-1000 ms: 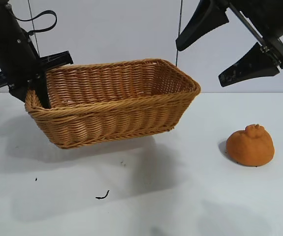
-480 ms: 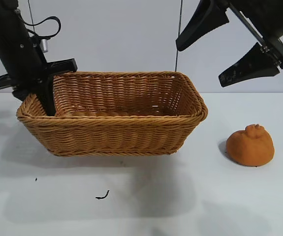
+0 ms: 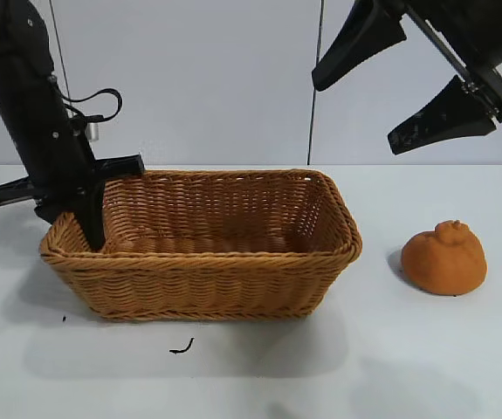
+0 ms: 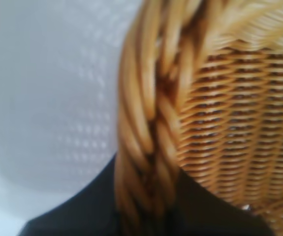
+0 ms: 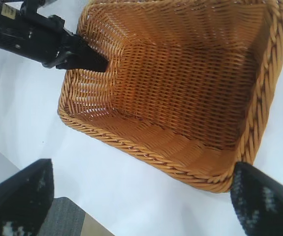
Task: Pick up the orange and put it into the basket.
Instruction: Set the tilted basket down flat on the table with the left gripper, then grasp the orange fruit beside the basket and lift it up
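Observation:
The tan wicker basket [image 3: 207, 253] rests on the white table [image 3: 338, 367] at centre-left. My left gripper [image 3: 89, 229] is shut on the basket's left braided rim [image 4: 148, 147], one finger inside and one outside. The basket also shows in the right wrist view [image 5: 180, 78], and it holds nothing. The dull-orange lumpy orange [image 3: 444, 258] sits on the table at the right, apart from the basket. My right gripper [image 3: 408, 83] hangs high above the table at the upper right, open wide and empty; in its own wrist view [image 5: 141, 196] its fingertips [image 5: 259, 196] stand far apart.
A small dark scrap [image 3: 182, 347] lies on the table in front of the basket. Bare table lies between the basket and the orange. A light wall [image 3: 224, 78] stands behind the table.
My left gripper has lowered the basket from a raised, tilted pose down flat onto the table. The right arm and the orange have not moved.

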Robot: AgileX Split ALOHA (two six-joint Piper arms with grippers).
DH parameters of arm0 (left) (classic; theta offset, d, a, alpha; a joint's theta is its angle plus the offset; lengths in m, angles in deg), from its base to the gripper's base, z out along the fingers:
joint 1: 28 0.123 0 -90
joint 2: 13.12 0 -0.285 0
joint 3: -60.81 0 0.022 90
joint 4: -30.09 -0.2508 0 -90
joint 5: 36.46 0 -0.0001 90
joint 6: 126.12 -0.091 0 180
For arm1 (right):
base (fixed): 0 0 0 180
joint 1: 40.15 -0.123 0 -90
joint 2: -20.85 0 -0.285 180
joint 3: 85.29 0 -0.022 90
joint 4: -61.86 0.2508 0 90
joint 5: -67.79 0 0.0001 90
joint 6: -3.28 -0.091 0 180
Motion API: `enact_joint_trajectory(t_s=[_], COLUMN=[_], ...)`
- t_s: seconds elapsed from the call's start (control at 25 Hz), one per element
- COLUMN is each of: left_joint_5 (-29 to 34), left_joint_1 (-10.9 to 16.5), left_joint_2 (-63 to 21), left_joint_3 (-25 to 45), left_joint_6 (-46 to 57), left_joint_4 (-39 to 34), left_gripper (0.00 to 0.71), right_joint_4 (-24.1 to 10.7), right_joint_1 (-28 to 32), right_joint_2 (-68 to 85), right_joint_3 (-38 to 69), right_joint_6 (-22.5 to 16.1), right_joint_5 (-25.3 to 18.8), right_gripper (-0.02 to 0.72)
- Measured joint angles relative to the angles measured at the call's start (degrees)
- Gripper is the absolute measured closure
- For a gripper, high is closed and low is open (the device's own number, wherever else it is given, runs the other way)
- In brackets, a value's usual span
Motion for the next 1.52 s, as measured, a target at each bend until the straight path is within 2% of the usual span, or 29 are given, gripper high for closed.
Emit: enact_joint_trajectory(t_s=[0.04,0.08,0.16,0.24,0.36,0.6,0.8,1.0,1.2,1.32,1.52], left_joint_5=[0.0,0.1,0.4,1.1,2.1,4.8,9.1,11.7,12.1,12.2,12.2], left_joint_1=[0.0,0.0,0.0,0.0,0.0,0.0,0.0,0.0,1.0,3.6,11.0], left_joint_2=[0.1,0.3,0.6,0.6,0.6,-0.2,-4.2,-6.8,-7.4,-7.4,-9.9], left_joint_3=[0.0,0.0,0.0,0.0,0.0,-3.6,-10.6,-18.7,-20.7,-20.7,-20.2], left_joint_6=[0.0,0.0,0.0,0.0,0.0,0.0,0.0,0.0,0.0,0.0,-0.1], left_joint_4=[0.2,0.3,0.3,0.4,0.2,0.3,0.1,-3.6,-6.4,-7.5,-8.4], left_gripper=[0.541,0.462,0.256,0.116,0.042,0.018,0.018,0.018,0.018,0.018,0.018], right_joint_4=[0.0,0.0,0.0,0.0,0.0,-0.3,-0.5,-0.5,-0.5,-0.5,-0.8], right_joint_1=[0.0,0.0,0.0,0.0,0.0,0.0,0.0,0.0,0.0,0.0,0.0], right_joint_2=[0.0,0.0,0.0,0.0,0.0,0.0,0.0,0.0,0.0,0.0,0.0], right_joint_3=[0.0,0.0,0.0,0.0,0.0,0.0,0.0,0.0,0.0,0.0,0.0], right_joint_6=[0.0,0.0,0.0,0.0,0.0,0.0,0.0,0.0,0.0,0.0,0.0], right_joint_5=[0.0,0.0,0.0,0.0,0.1,0.1,0.1,0.1,0.0,0.0,0.0], right_gripper=[0.008,0.008,0.008,0.008,0.008,0.008,0.008,0.008,0.008,0.008,0.008])
